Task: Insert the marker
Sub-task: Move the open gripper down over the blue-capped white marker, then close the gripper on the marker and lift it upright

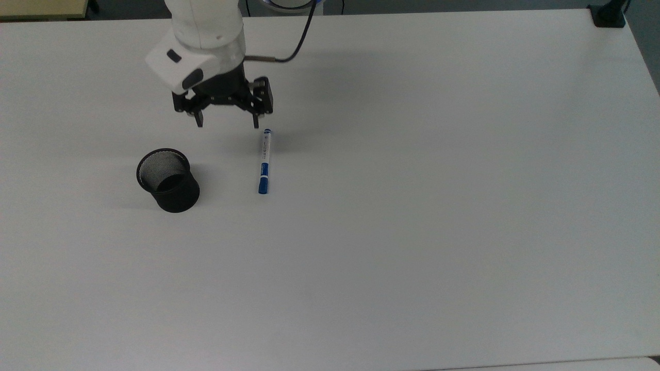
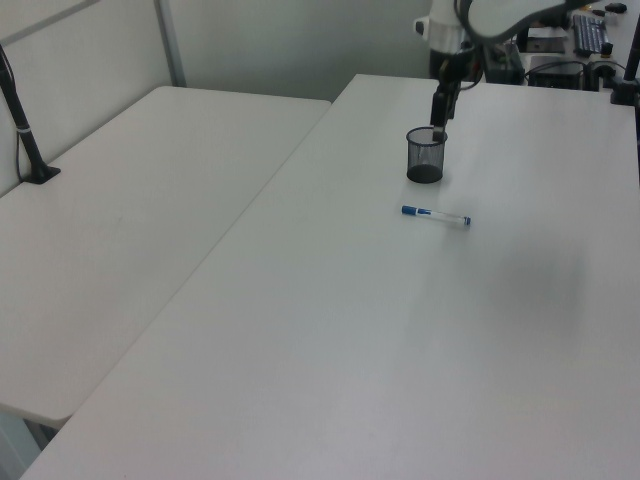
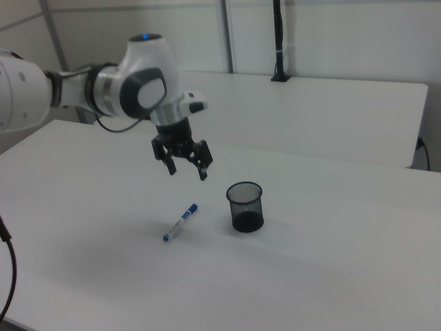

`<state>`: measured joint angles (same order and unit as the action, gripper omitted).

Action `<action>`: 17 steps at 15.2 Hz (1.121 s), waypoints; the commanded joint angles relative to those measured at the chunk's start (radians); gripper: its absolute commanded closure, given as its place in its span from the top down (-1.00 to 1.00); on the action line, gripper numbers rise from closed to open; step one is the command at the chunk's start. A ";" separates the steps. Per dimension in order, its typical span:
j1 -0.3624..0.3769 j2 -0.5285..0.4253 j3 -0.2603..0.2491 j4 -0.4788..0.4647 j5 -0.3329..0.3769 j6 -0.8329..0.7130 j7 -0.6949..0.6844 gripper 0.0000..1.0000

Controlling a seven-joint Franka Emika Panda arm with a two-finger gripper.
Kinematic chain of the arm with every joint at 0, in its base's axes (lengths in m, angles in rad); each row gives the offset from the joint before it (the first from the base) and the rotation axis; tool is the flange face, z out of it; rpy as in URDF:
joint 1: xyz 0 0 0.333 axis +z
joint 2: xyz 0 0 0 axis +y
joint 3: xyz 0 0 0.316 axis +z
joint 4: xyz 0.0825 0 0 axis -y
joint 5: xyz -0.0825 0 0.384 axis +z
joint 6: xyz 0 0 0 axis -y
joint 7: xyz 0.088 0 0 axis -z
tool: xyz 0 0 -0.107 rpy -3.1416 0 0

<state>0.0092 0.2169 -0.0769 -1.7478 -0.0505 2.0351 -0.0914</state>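
White rounded arm [image 3: 131,89], grey joint caps, blue light on top, black cable [image 1: 299,41], black two-fingered pincer [image 1: 227,123].

marker [image 1: 264,161] on table [image 1: 412,206], cup [image 1: 167,180] at top view's left

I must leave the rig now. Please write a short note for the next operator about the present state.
Gripper: open, empty, in the air above the table, left of the cup in the right view.
Slim white marker with blue cap: lying flat on the white table, not touched.
Black mesh cup: upright, apart from the marker, nothing seen inside.
Done: nothing yet.
Left: grasp the marker, lift it, put it in the cup.
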 commanded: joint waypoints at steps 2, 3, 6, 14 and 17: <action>0.034 0.068 -0.003 -0.123 -0.015 0.259 0.125 0.95; 0.038 0.096 -0.003 -0.142 -0.017 0.311 0.136 0.93; 0.061 0.159 -0.003 -0.148 -0.017 0.373 0.195 0.89; 0.068 0.184 -0.001 -0.141 -0.008 0.410 0.251 -1.00; 0.060 0.133 -0.001 -0.141 -0.008 0.401 0.251 -1.00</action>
<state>0.0715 0.4109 -0.0752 -1.8704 -0.0512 2.4277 0.1385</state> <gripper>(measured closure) 0.819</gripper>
